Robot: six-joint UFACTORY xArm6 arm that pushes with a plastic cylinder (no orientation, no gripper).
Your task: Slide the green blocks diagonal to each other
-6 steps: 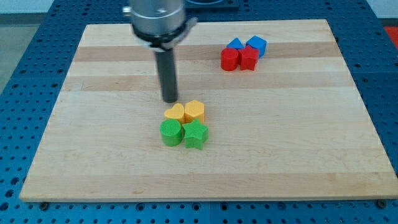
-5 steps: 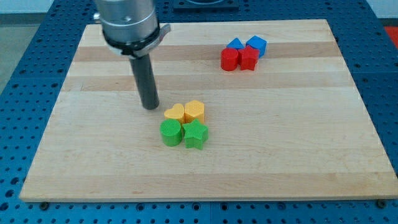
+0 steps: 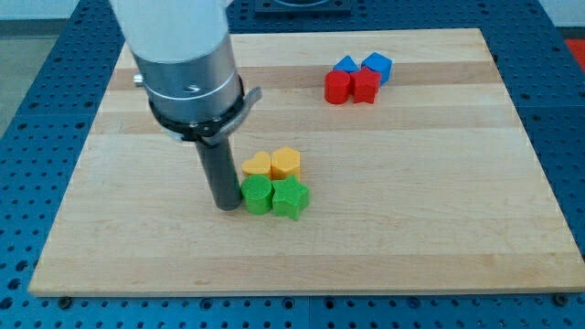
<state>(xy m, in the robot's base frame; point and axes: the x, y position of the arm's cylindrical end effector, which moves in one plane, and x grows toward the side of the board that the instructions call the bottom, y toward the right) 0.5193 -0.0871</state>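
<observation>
A round green block point(image 3: 257, 194) and a green star block point(image 3: 291, 196) sit side by side near the board's middle, touching. Just above them are a yellow heart block point(image 3: 258, 165) and a yellow hexagon block point(image 3: 285, 163). My tip point(image 3: 225, 206) is down on the board right at the left side of the round green block, touching it or nearly so. The rod and the arm's grey body rise above it and hide part of the board at the view's upper left.
Two red blocks point(image 3: 351, 87) and two blue blocks point(image 3: 364, 65) form a cluster at the view's upper right. The wooden board point(image 3: 439, 210) lies on a blue perforated table.
My tip moved from behind the yellow blocks leftward and toward the camera to the left side of the round green block. The two green blocks have shifted slightly to the right.
</observation>
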